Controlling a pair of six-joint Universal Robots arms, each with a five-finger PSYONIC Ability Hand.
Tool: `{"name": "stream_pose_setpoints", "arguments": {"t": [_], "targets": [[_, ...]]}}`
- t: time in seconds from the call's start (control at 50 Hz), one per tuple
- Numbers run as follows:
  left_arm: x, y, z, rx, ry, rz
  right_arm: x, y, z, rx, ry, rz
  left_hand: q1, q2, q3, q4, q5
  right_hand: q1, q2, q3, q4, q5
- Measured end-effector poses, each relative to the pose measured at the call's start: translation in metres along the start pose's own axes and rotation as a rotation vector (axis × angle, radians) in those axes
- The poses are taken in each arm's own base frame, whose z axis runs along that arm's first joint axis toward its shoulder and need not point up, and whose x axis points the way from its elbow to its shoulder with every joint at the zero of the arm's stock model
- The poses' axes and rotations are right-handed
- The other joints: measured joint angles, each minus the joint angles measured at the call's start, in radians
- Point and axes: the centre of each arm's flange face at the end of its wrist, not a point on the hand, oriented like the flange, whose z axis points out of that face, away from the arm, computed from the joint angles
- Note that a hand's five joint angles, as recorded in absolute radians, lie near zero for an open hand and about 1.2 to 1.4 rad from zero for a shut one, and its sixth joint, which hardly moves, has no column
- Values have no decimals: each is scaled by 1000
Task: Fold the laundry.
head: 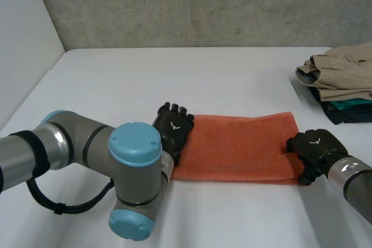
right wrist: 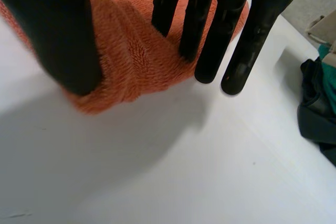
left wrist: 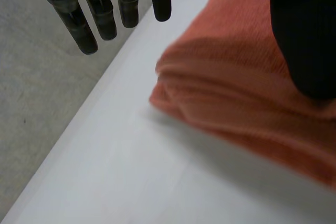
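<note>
Folded orange towel (head: 238, 146) lies around the middle of the table, long axis left to right. Left hand (head: 172, 127) sits at its left end, right hand (head: 315, 146) at its right; the left's fingers straight, pinching nothing, the right half closed on the towel.

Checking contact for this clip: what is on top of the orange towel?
The left hand is over one short end of the orange towel, the right hand over the other. Nothing else lies on it. The cloth beneath both palms is covered.

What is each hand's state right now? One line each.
Left hand: open, fingers straight, beside the orange towel.
Right hand: half closed, fingertips on the towel's end.
</note>
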Motion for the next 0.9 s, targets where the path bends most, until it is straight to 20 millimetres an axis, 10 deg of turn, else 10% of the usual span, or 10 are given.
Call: {"name": "stream_pose_setpoints", "arguments": {"t": [0.12, 0.4, 0.62, 0.76, 0.9], "targets": [[-5, 3, -7, -23, -17, 11, 4, -5, 3, 25, 16, -29, 0, 0, 0, 0, 0, 215, 389, 399, 415, 358], [-58, -42, -41, 87, -123, -43, -7, -67, 3, 227, 25, -182, 0, 0, 0, 0, 0, 409, 403, 404, 424, 428], [-105, -50, -60, 116, -234, -120, -118, -136, -29, 549, -208, -459, 0, 0, 0, 0, 0, 409, 403, 404, 424, 428], [-111, -46, -57, 114, -246, -178, -166, -130, -28, 581, -356, -467, 0, 0, 0, 0, 0, -264, -411, -400, -385, -359], [-112, -54, -47, 154, -256, -208, -142, -136, -18, 535, -349, -222, 0, 0, 0, 0, 0, -373, -551, -562, -525, -491]]}}
